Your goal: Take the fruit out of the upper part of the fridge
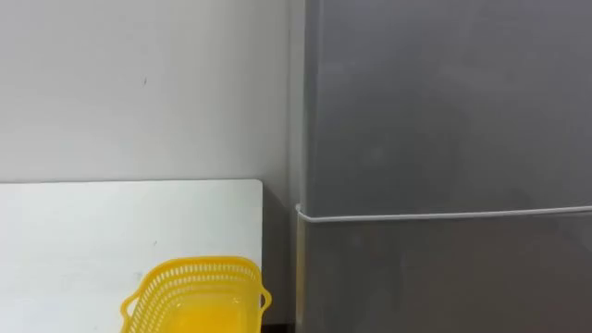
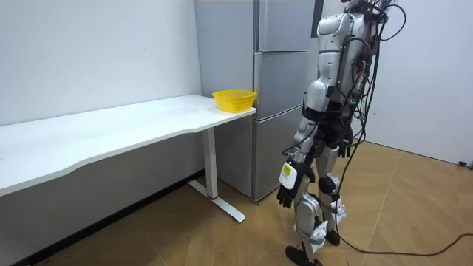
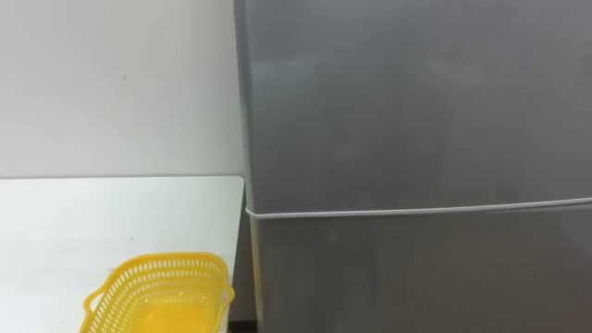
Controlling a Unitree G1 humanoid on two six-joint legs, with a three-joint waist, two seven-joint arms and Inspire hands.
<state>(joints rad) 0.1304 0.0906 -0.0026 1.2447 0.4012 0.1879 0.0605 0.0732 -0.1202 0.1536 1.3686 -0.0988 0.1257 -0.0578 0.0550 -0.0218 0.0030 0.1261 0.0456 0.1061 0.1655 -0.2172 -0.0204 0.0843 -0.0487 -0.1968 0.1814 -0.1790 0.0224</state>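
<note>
1. Standing upright on the wooden floor (image 2: pixel 222 236), the robot faces the grey fridge (image 2: pixel 275 96) from close by, with the fridge's front straight ahead of its head.
2. Its left hand (image 2: pixel 284 196) hangs low beside its thigh in the room view, well apart from the fridge and the tabletop (image 1: pixel 92 231). That hand is spread open. It touches nothing.
3. In the eye views the upper door (image 1: pixel 444 102) is shut flat, so whatever is kept behind it is hidden.
4. A thin pale seam (image 1: pixel 444 215) runs level across the front and parts the upper door from the lower door (image 1: pixel 444 277), which is also shut.
5. To the robot's left, the white tabletop stands against the white wall (image 1: pixel 139 83), its end just beside the fridge's side with a narrow gap between them.
6. A yellow latticed basket (image 1: pixel 196 294) sits upright on the tabletop near that end, close to the front corner nearest the fridge.
</note>
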